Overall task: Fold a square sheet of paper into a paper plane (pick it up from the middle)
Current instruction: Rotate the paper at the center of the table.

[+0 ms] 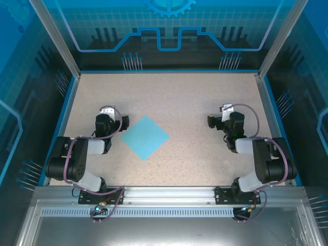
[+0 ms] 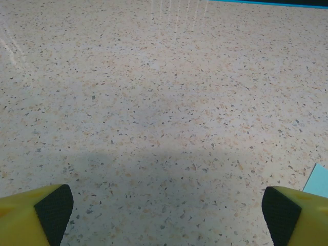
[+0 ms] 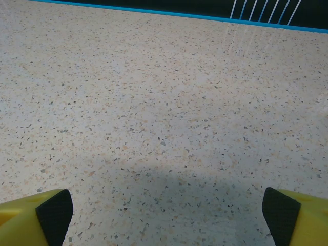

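The square sheet of paper (image 1: 144, 136) lies flat on the speckled table, light blue and turned like a diamond, between the two arms. One corner of the sheet of paper (image 2: 318, 180) peeks in at the right edge of the left wrist view. My left gripper (image 1: 107, 117) sits just left of the sheet, open, its yellow fingers (image 2: 31, 215) spread wide over bare table. My right gripper (image 1: 221, 119) hangs well to the right of the sheet, also open, with nothing between its fingers (image 3: 294, 215). No folded plane is in view.
A blue-edged rim (image 1: 166, 72) runs along the far side of the table, with aluminium posts (image 1: 54, 36) at the back corners. A metal rail (image 1: 164, 193) carries both arm bases at the near edge.
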Robot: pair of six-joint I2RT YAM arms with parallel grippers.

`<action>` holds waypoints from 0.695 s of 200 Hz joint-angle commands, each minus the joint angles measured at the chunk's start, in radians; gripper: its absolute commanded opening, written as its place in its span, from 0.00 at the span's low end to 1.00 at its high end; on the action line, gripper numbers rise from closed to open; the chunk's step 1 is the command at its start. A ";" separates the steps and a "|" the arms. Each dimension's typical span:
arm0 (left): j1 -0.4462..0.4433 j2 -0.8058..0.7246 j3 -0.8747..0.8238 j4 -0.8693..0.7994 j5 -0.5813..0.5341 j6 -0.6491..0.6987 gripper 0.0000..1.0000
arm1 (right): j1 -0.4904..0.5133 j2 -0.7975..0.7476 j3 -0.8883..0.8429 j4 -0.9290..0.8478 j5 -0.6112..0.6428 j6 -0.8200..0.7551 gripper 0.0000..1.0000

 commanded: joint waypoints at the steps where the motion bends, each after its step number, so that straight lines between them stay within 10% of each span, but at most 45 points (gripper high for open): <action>1: 0.004 -0.009 0.014 0.037 0.026 0.018 0.99 | 0.000 -0.001 0.011 0.022 -0.018 -0.009 0.99; 139: 0.009 -0.036 0.021 0.007 0.016 0.008 0.99 | -0.001 -0.005 0.006 0.029 -0.016 -0.009 0.99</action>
